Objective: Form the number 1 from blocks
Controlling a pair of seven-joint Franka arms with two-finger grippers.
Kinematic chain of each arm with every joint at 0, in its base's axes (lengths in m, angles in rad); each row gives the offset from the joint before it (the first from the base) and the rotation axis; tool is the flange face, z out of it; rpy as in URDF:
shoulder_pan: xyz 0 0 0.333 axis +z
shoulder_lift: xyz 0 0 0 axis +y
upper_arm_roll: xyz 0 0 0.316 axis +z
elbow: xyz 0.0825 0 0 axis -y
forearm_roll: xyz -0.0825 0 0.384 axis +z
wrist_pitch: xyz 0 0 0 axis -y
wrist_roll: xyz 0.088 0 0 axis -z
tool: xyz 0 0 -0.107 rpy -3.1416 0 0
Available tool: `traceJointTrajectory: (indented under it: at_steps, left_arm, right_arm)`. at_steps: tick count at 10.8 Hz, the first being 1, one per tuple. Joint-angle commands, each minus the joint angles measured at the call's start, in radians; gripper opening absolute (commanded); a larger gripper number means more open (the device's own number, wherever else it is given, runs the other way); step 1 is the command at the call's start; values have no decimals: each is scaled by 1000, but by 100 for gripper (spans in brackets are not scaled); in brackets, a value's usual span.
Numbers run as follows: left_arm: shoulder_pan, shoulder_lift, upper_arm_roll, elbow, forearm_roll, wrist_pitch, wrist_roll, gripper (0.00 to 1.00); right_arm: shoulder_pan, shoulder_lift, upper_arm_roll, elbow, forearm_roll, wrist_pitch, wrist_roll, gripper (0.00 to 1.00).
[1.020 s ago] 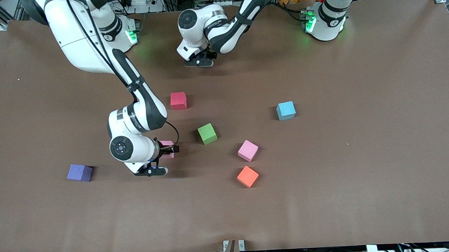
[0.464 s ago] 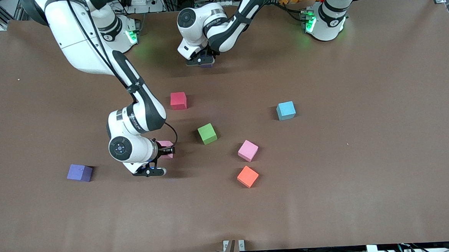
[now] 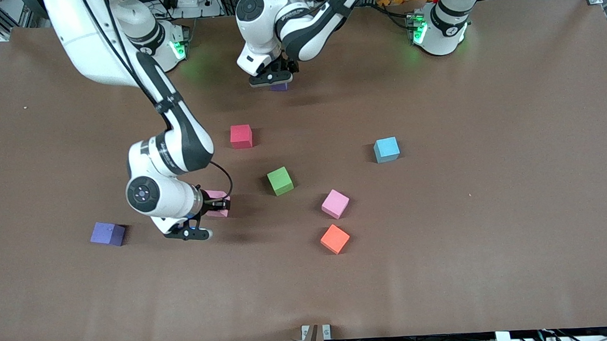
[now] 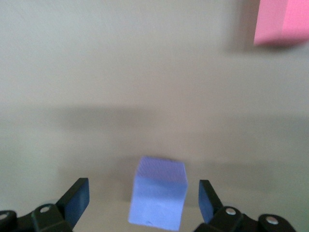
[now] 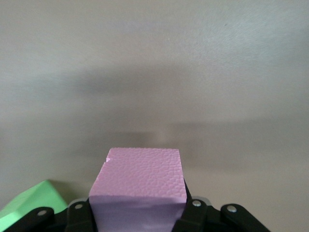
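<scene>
The right gripper (image 3: 216, 204) is clamped on a pink block (image 3: 218, 210); in the right wrist view the pink cube (image 5: 137, 191) is seen pinched between the two fingers, w/ a bit of the green block (image 5: 30, 204) showing beside it. That cube is lifted off the table.

The left gripper (image 3: 272, 78) is spread wide and holds nothing. It is placed just above a purple block (image 3: 279, 87), which sits on the table close to the robots' bases. In the left wrist view that purple cube (image 4: 158, 199) is seen btwn the parted fingers (image 4: 76, 200), untouched by either.

Outward from the right gripper: a second purple block (image 3: 108, 234) is found toward the right arm's end of the table. The red block (image 3: 241, 136) lies farther from the front camera than the green block (image 3: 280, 181). A second pink block (image 3: 335, 203) sits near the orange block (image 3: 334, 239), which is the nearest of all to the front camera. The light blue block (image 3: 386, 149) is set toward the left arm's end, apart from the rest.
</scene>
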Motion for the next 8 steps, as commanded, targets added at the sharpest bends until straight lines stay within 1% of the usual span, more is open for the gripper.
traceJointTrajectory:
  at_steps: [1,2,3,5,6,7,8]
  left_arm:
    - [138,-25,-4,13,74,-12,-12,100]
    - [197,-25,-6,27,92,-11,11,100]
    - [261,-24,-6,38,94,-9,45,100]
    - [370,5,-6,88,92,6,106,100]
    - [395,50,-4,145,89,17,116,100]
    - [401,109,-6,226,89,20,113,100]
    - [401,152,-4,272,91,20,114,100]
  right_arm:
    - [0,-125,0,-124,10,16,31,52]
    - [9,-140,0,-144,10,7,31,52]
    - [56,-169,0,-182,10,9,32,52]
    - [127,-246,0,-275,10,28,57,52]
    - [171,-287,0,-340,10,59,98,52]
    - [216,-332,0,-413,10,97,135,52]
    - [256,-369,2,-476,12,119,156,52]
